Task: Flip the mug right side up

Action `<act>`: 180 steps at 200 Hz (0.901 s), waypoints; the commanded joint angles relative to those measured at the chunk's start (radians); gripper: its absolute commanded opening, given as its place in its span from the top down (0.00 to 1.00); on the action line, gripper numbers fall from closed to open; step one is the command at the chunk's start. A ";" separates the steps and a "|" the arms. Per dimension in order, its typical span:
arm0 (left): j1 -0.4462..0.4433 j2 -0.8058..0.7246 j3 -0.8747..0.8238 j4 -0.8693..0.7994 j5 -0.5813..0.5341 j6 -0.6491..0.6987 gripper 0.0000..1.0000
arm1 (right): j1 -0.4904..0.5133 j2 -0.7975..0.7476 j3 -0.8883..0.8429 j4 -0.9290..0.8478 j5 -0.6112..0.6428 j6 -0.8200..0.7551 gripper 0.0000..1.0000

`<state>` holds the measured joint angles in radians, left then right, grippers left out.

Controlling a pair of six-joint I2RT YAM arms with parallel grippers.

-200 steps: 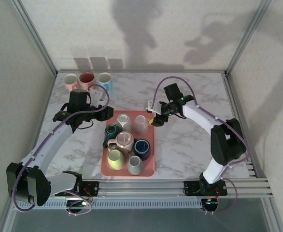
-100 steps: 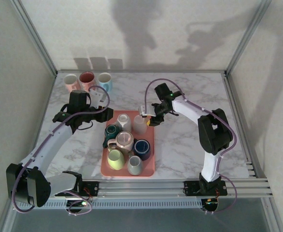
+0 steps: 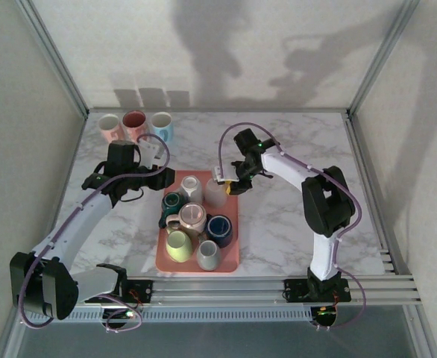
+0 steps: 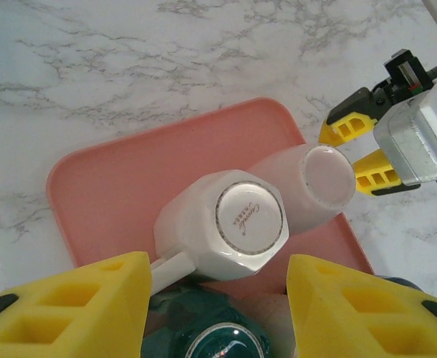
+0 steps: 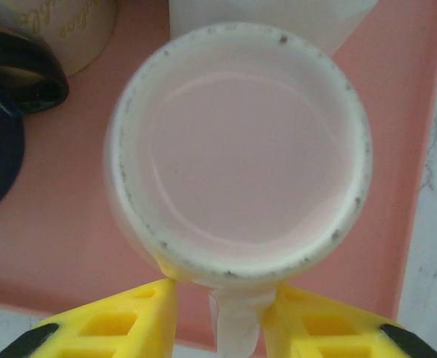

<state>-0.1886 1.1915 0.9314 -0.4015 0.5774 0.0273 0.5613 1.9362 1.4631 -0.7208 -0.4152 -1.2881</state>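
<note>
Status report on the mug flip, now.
Left gripper open, hovering over white mug. Right gripper open, astride handle of pink mug. Pink mug upside down on tray, far right corner. White mug close beside it.

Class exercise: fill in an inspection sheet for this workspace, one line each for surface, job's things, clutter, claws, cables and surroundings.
surface: marble table; no spills seen.
job's things: pink tray holds seven mugs; pale pink mug and white mug stand base up, side by side.
clutter: three upright mugs at the far left edge.
claws: right claw straddles the pale pink mug's handle, grip unconfirmed; left claw open above the tray, holding nothing.
cables: purple cable loops above the right arm; no snag seen.
surroundings: metal frame, plain walls.
</note>
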 commanded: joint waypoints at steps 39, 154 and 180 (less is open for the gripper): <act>-0.007 -0.023 -0.014 0.010 -0.001 0.016 0.49 | 0.024 0.049 0.058 -0.077 0.044 0.019 0.69; -0.006 0.002 0.011 0.003 -0.002 0.001 0.50 | 0.032 0.004 0.031 -0.043 0.068 0.067 1.00; -0.007 0.010 0.036 -0.015 -0.004 -0.016 0.51 | 0.030 -0.022 0.019 -0.039 0.061 0.116 1.00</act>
<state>-0.1886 1.1957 0.9314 -0.4019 0.5770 0.0254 0.5835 1.9594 1.4960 -0.7605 -0.3557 -1.2293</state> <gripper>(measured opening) 0.498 0.156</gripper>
